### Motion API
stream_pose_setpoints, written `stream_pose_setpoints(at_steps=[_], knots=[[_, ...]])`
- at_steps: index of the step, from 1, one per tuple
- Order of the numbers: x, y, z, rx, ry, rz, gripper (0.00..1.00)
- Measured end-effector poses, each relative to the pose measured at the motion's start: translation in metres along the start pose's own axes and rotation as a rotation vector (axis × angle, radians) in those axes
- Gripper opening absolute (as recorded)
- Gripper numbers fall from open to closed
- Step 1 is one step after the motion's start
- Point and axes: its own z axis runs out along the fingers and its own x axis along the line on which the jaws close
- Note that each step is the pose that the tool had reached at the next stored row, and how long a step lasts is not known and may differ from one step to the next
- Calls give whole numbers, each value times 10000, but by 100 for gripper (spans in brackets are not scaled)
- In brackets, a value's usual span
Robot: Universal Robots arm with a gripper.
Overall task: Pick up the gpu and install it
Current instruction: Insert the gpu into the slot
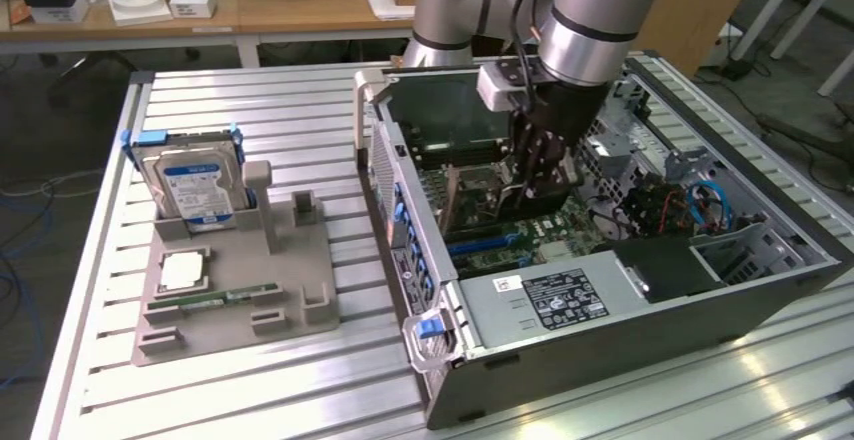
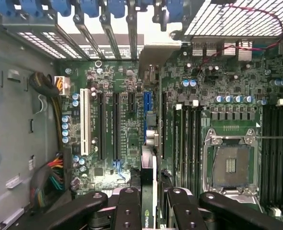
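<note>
Gripper (image 1: 539, 182) on the silver-grey arm was down inside the open black tower PC case (image 1: 641, 335), over the green motherboard (image 2: 117, 81). Its black fingers (image 2: 127, 208) were closed narrow on the gpu (image 2: 149, 167), a thin black expansion card with a silvery end bracket, seen edge-on in the wrist view and clamped from both sides.

The gpu (image 1: 514, 198) stood upright on edge, in line with the long blue expansion slot (image 2: 146, 110), and its bracket end sat against the row of rear slot covers with blue clips (image 2: 107, 9). Couldn't tell whether the edge connector was in the slot or just over it. The bare metal CPU socket (image 2: 231, 165) sat off to one side of the card, apart from it.

Outside the case, on the exterior view's left, a grey moulded parts tray (image 1: 300, 280) sat on the slatted aluminium table (image 1: 267, 110). In it were a blue-labelled silver hard drive (image 1: 198, 188) upright in its holder, a square silver processor chip (image 1: 183, 270) lying flat, and a slim green memory stick (image 1: 214, 300) standing on its long edge just beside the chip.
</note>
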Motion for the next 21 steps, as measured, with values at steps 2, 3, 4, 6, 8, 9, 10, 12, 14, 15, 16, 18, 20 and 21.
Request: stream_pose_setpoints(at_steps=[2,3,4,6,8,9,10,12,14,15,16,18,20,21], knots=[[0,4,24,0,0,1,26],[1,6,36,0,0,1,26],[1,7,49,0,1,0,26],[1,13,76,0,0,1,26],[2,30,98,0,0,1,26],[2,38,109,1,0,1,26],[3,45,119,0,0,0,26],[3,55,136,0,0,1,26],[4,63,149,1,0,1,26],[4,75,155,0,1,-1,26],[5,92,160,0,2,0,26],[6,128,168,0,2,1,26],[6,133,170,0,1,1,26],[6,134,170,0,1,1,26]])
